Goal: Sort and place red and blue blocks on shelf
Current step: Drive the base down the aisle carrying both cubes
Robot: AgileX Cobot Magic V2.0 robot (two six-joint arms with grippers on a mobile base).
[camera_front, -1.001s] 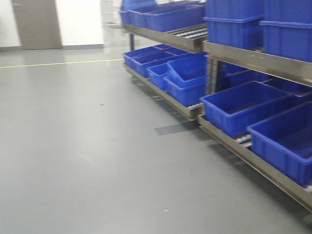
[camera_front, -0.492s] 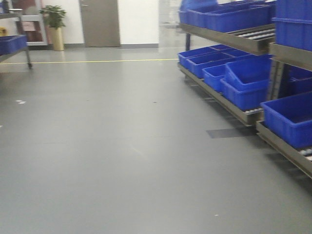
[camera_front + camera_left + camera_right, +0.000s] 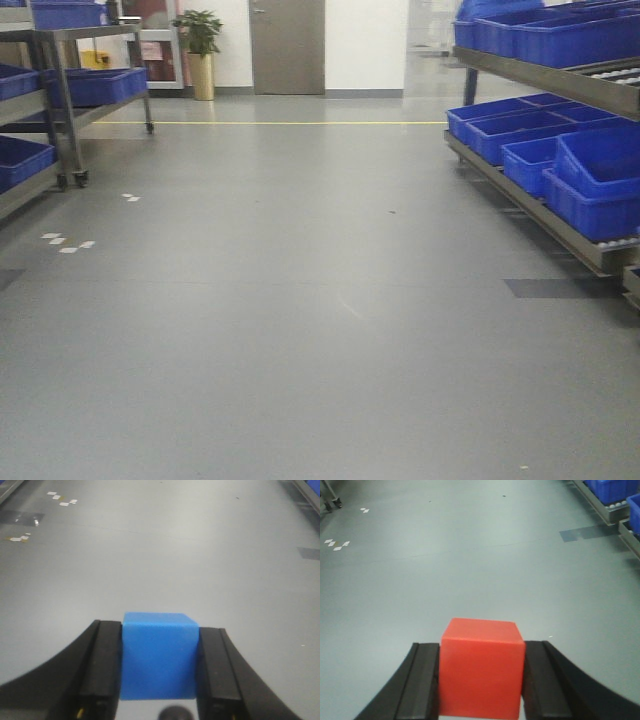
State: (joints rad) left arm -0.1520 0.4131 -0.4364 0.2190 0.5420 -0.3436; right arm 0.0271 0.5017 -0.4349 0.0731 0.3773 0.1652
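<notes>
The blue block (image 3: 159,655) sits clamped between the black fingers of my left gripper (image 3: 159,667), held above bare grey floor. My right gripper (image 3: 481,672) is shut on the red block (image 3: 481,667), also above the floor. In the front view neither gripper shows. The shelf (image 3: 545,212) runs along the right side of the front view, its grey rail carrying large blue crates (image 3: 590,185); its lower corner also appears at the top right of the right wrist view, where the shelf (image 3: 605,510) is far from the red block.
A second wheeled rack (image 3: 70,110) with blue crates stands at the left. A closed door (image 3: 287,45) and a potted plant (image 3: 200,50) are at the far wall. A yellow floor line (image 3: 280,123) crosses ahead. Dark floor patch (image 3: 555,288) lies near the shelf.
The front view has swung left: the shelf slid from the centre-right to the right edge, and the left rack and plant came into view.
</notes>
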